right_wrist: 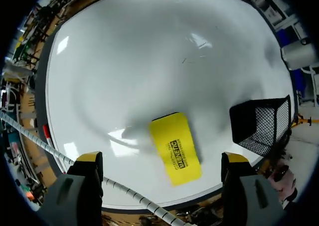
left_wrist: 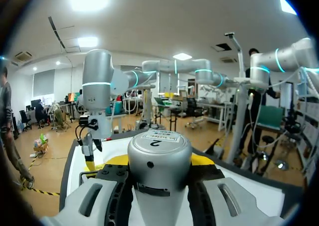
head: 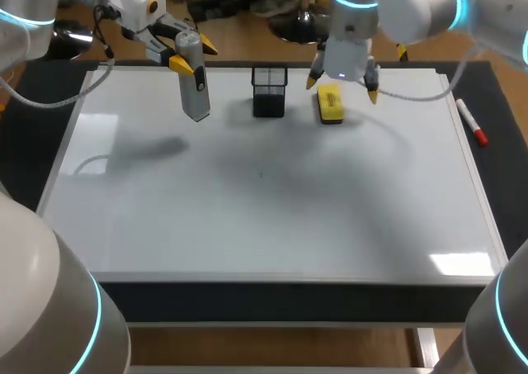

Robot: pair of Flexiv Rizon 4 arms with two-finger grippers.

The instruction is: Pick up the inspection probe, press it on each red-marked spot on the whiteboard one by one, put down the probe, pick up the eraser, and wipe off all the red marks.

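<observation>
Where it lies flat across the table, whiteboard (head: 264, 217): a glossy white sheet, and everything else stands along its far edge or its right side.
Left arm (head: 124, 2): comes in from the far left corner and ends over the far left part of the board.
Right arm (head: 412, 7): comes in from the far right corner, with its wrist pointing down near the middle of the far edge.
Left gripper (head: 194, 56): both yellow-tipped fingers are clamped against the upper body of the probe, one on each side.
Right gripper (head: 343, 85): its fingers are spread wide with nothing held, and it hangs above the eraser without touching it.
Inspection probe (head: 195, 85): a grey cylinder held a little tilted. Its lower end is clear of the board and its shadow falls off to the left.
Mesh basket (head: 269, 91): black and upright at the far edge, between the probe and the eraser.
Eraser (head: 330, 104): yellow, lying flat on the board just beside the basket. The right wrist view shows it between and below the open fingertips.
Marker (head: 473, 123): red-capped, lying at the board's right edge, well apart from the rest.
</observation>
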